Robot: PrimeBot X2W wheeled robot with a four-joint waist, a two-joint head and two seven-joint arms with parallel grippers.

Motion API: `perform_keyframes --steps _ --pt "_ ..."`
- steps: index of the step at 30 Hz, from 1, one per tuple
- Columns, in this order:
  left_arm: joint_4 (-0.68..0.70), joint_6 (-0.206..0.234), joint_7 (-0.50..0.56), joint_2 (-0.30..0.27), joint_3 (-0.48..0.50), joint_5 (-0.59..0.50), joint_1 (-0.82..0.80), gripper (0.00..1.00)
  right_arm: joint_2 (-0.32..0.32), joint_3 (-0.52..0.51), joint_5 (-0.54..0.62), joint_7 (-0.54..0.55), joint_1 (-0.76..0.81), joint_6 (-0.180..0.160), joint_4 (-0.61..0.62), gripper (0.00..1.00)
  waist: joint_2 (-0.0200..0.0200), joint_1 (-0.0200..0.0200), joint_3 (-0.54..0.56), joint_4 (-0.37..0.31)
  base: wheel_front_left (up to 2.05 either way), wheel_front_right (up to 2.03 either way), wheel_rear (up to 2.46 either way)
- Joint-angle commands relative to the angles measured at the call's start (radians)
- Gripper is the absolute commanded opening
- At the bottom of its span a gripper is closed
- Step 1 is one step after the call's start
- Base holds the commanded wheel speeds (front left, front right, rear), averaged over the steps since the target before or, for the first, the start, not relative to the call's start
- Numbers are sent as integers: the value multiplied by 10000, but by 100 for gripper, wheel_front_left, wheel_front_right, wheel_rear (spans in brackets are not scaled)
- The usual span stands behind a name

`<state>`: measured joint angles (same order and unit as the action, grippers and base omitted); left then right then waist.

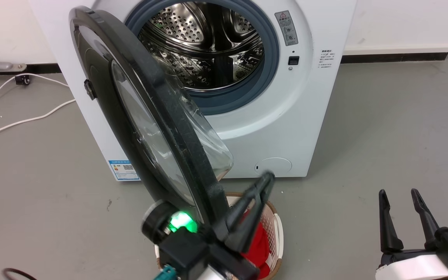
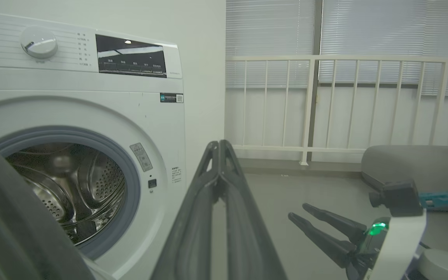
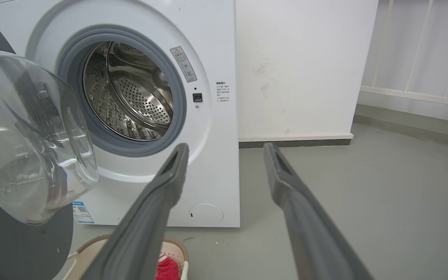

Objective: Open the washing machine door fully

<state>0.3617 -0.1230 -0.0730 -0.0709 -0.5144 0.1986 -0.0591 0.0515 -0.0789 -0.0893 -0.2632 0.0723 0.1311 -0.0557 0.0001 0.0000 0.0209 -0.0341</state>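
The washing machine door point(image 1: 171, 116) is a round black ring with a clear glass bowl point(image 1: 208, 140). It stands swung out from the white washer point(image 1: 305, 116), edge-on toward me, and the steel drum point(image 1: 204, 46) is exposed. My left gripper point(image 1: 267, 178) is shut with nothing between its fingers. It lies along the inner side of the door's free edge, whether touching I cannot tell. In the left wrist view the closed gripper point(image 2: 219, 144) points past the blurred door point(image 2: 10, 225). My right gripper point(image 1: 403, 194) stands open at the lower right, apart from the door point(image 3: 25, 136).
A pale laundry basket point(image 1: 276, 225) holding red cloth sits on the floor under the door's free edge. White cables point(image 1: 21, 120) trail over the floor at the left. Grey floor point(image 1: 383, 128) stretches right of the washer. A white railing point(image 2: 325, 58) stands further right.
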Motion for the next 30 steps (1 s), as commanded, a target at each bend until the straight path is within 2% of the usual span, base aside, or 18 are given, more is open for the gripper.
perform_keyframes --steps 1,9,30 --pt "-164 -35 137 -59 -118 125 232 0 -26 26 -84 -15 -9 -7 -29 100 -1 0 -2 4 0 0 0" --pt "-1356 327 568 -238 -330 142 966 0 -24 46 -174 -16 -19 -7 -180 100 -1 0 -29 65 0 0 0" --pt "-4226 1056 -711 90 113 368 -653 0 -25 258 -241 -16 -117 -7 -399 100 -1 0 -92 -190 0 0 0"
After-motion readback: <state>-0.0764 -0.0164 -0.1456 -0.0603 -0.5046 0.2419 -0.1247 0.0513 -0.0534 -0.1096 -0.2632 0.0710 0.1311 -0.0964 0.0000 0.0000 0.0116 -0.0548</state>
